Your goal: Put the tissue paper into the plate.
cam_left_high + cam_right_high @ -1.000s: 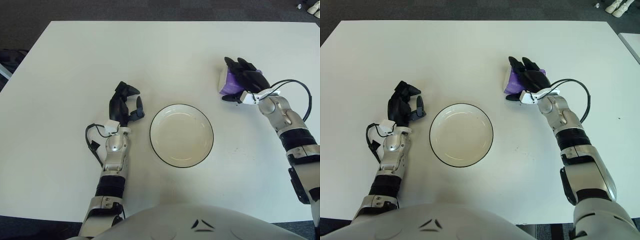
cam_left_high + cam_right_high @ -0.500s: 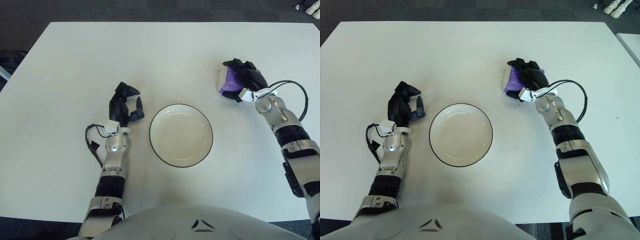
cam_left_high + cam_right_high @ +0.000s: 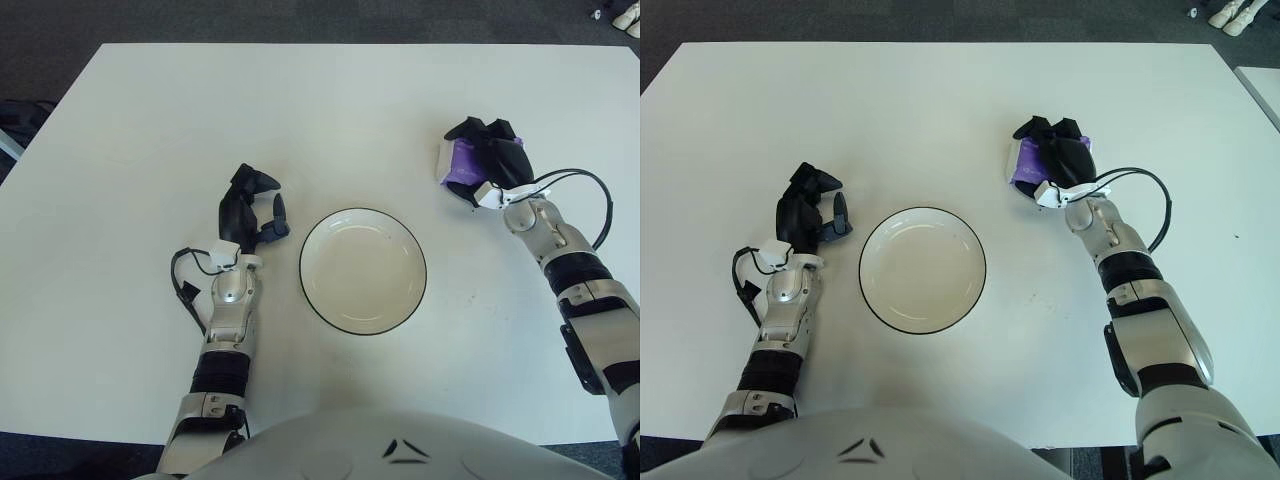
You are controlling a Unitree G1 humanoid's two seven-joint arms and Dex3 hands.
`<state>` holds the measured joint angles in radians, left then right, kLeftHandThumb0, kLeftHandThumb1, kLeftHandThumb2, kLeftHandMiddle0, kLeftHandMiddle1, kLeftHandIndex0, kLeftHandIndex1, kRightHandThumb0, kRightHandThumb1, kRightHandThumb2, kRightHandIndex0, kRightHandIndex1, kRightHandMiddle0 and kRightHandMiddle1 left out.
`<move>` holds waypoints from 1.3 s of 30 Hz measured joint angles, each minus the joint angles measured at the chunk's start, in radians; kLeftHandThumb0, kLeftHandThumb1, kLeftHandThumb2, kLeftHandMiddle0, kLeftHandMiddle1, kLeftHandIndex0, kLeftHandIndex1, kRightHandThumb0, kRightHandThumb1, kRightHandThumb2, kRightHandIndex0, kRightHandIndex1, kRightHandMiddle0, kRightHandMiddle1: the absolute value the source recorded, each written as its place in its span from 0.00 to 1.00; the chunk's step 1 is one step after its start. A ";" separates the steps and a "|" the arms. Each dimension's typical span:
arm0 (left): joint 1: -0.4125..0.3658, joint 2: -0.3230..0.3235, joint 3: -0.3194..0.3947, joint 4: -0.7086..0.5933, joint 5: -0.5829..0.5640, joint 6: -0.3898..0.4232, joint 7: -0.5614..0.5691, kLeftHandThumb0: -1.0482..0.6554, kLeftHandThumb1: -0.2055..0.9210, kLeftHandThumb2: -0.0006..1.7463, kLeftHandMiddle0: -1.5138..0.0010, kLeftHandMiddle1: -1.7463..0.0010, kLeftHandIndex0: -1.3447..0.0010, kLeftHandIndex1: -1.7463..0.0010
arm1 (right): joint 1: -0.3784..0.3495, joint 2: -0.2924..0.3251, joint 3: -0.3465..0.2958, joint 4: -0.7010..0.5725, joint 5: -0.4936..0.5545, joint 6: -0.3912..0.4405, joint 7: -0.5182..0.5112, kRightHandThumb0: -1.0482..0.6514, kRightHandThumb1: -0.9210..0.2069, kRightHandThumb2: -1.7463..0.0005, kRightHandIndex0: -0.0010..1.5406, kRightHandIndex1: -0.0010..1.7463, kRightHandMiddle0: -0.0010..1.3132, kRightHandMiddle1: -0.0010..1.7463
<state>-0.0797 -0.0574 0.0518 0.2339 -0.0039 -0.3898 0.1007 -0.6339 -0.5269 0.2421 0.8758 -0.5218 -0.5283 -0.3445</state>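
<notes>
**My two eyes, one downward look**

Both views sit side by side in my head, looking forward and down on the table (image 3: pixel 300 100). They share nearly the whole tabletop; the right eye's view is shifted slightly sideways.

Bare table (image 3: pixel 300 110) is lying between the right hand (image 3: pixel 492 160) gripping the tissue pack (image 3: pixel 458 162) and the plate (image 3: pixel 363 270); left hand (image 3: pixel 248 212) is sitting beside the plate's left rim

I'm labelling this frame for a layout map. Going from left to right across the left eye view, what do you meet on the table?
Left robot hand parked on the table → empty plate → tissue paper pack, with the right robot hand closed over it.
</notes>
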 measured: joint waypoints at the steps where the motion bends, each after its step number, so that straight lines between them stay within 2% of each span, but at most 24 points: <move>1: 0.000 -0.001 0.000 0.000 0.002 0.001 0.002 0.34 0.48 0.74 0.36 0.00 0.56 0.00 | 0.001 0.006 -0.012 0.004 0.021 -0.005 0.004 0.56 0.79 0.03 0.91 1.00 0.93 1.00; 8: 0.000 -0.002 0.000 -0.002 0.012 0.003 0.006 0.34 0.48 0.74 0.36 0.00 0.56 0.00 | 0.012 0.068 -0.124 0.006 0.198 -0.016 0.085 0.57 0.79 0.01 0.95 1.00 0.98 1.00; 13: 0.000 -0.002 0.001 -0.003 0.012 0.004 0.006 0.34 0.49 0.74 0.36 0.00 0.56 0.00 | 0.020 0.102 -0.203 0.002 0.327 -0.039 0.162 0.56 0.76 0.02 0.97 1.00 1.00 1.00; 20: 0.003 0.002 0.003 -0.003 0.012 0.004 0.006 0.34 0.49 0.74 0.36 0.00 0.56 0.00 | 0.019 0.176 -0.337 -0.006 0.582 -0.050 0.364 0.57 0.73 0.04 0.96 1.00 0.98 1.00; 23: 0.003 0.001 0.003 -0.003 0.011 0.002 0.005 0.34 0.49 0.74 0.36 0.00 0.56 0.00 | 0.023 0.207 -0.375 -0.063 0.670 0.008 0.425 0.58 0.72 0.04 0.95 1.00 0.97 1.00; 26: 0.003 0.001 0.002 -0.003 0.010 0.001 0.005 0.34 0.49 0.74 0.36 0.00 0.56 0.00 | 0.037 0.235 -0.388 -0.138 0.716 0.075 0.463 0.57 0.71 0.05 0.93 1.00 0.95 1.00; 31: 0.000 -0.003 0.000 -0.007 0.007 -0.002 0.003 0.34 0.49 0.74 0.36 0.00 0.56 0.00 | 0.097 0.290 -0.396 -0.366 0.806 0.247 0.477 0.56 0.68 0.07 0.92 1.00 0.92 1.00; 35: -0.002 -0.004 0.000 -0.007 0.006 -0.002 0.001 0.34 0.48 0.74 0.36 0.00 0.56 0.00 | 0.135 0.327 -0.389 -0.497 0.832 0.365 0.489 0.55 0.67 0.08 0.91 1.00 0.90 1.00; 39: -0.002 -0.005 0.000 -0.007 0.006 0.001 0.001 0.34 0.48 0.74 0.35 0.00 0.56 0.00 | 0.152 0.341 -0.388 -0.574 0.836 0.435 0.493 0.55 0.66 0.09 0.90 1.00 0.89 1.00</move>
<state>-0.0822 -0.0620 0.0519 0.2269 0.0017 -0.3891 0.1015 -0.4822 -0.1856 -0.1464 0.3019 0.3146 -0.0929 0.1487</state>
